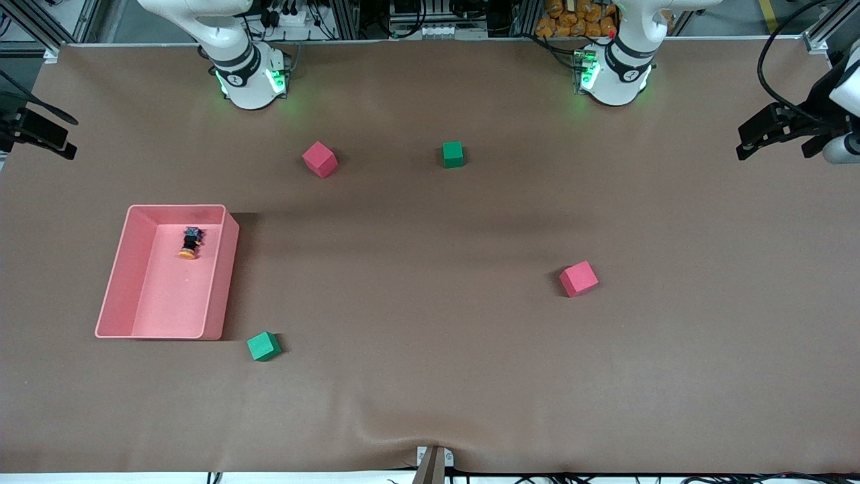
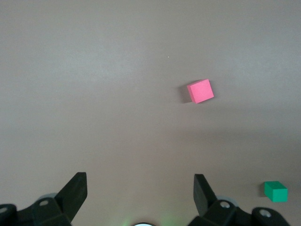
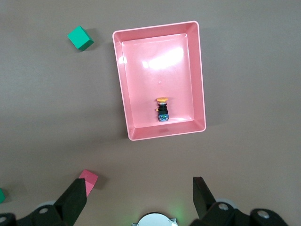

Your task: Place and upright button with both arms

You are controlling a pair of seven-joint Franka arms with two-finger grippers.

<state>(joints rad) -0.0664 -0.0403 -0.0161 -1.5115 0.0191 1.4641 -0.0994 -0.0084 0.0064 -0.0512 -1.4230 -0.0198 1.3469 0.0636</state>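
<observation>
The orange-capped, black-bodied button [image 1: 190,243] lies sideways in the pink tray [image 1: 121,269]; both claws [image 2: 140,193] [image 3: 140,195] hang spread.

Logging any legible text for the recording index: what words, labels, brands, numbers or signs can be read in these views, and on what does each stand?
None can be read.
Small round marks on the black bands of both white arm bases: too small to read.
Tiny orange-capped black push-button lying in the pink plastic tray: no legible marking.
Red foam cube and green foam cube: plain faces.
Brown table cover: no print.
</observation>
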